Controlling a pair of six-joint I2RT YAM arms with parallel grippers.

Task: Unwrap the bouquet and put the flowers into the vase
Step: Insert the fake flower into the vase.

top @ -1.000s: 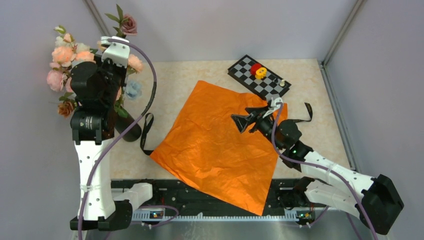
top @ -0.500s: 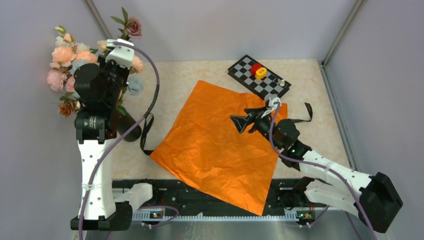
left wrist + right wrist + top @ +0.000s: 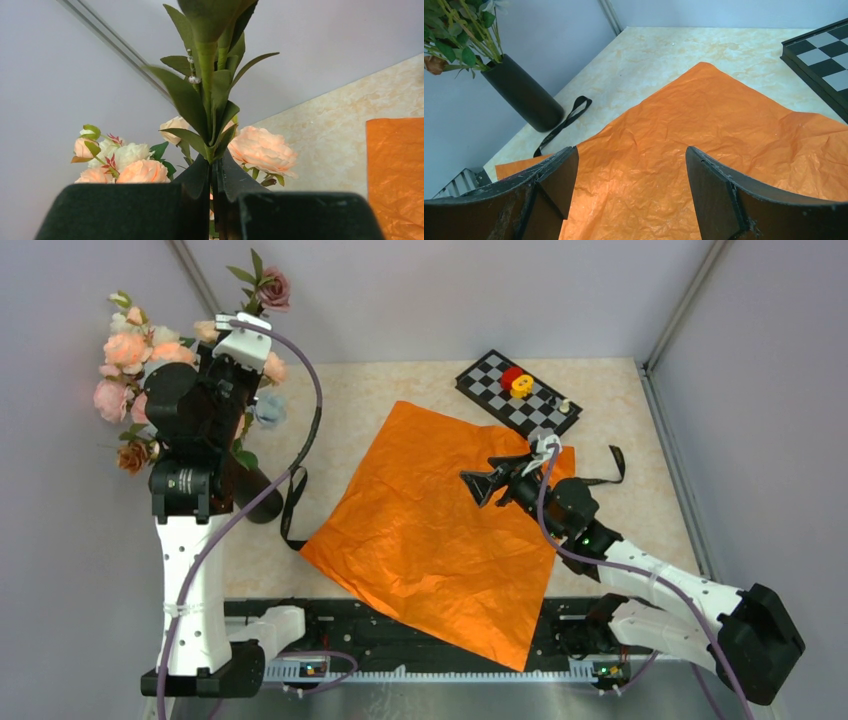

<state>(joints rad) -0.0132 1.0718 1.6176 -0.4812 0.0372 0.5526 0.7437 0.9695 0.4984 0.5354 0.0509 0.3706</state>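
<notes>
Our left gripper (image 3: 215, 172) is clamped shut on a leafy stem (image 3: 206, 65), pinched right at the fingertips and rising straight up from them. Just beyond the fingers are the flowers (image 3: 262, 150) already standing in the vase (image 3: 524, 95), which we judge lies below the fingers, hidden from that wrist. To do this step well we should hold the stem upright and line its foot up over a gap among the blooms. We then lower slowly so the leaves do not drag the others out, and let go only once it is seated. Our right gripper (image 3: 630, 152) hangs wide open and empty over the paper (image 3: 704, 130), with the ribbon (image 3: 566, 120) far ahead of its fingers by the vase
</notes>
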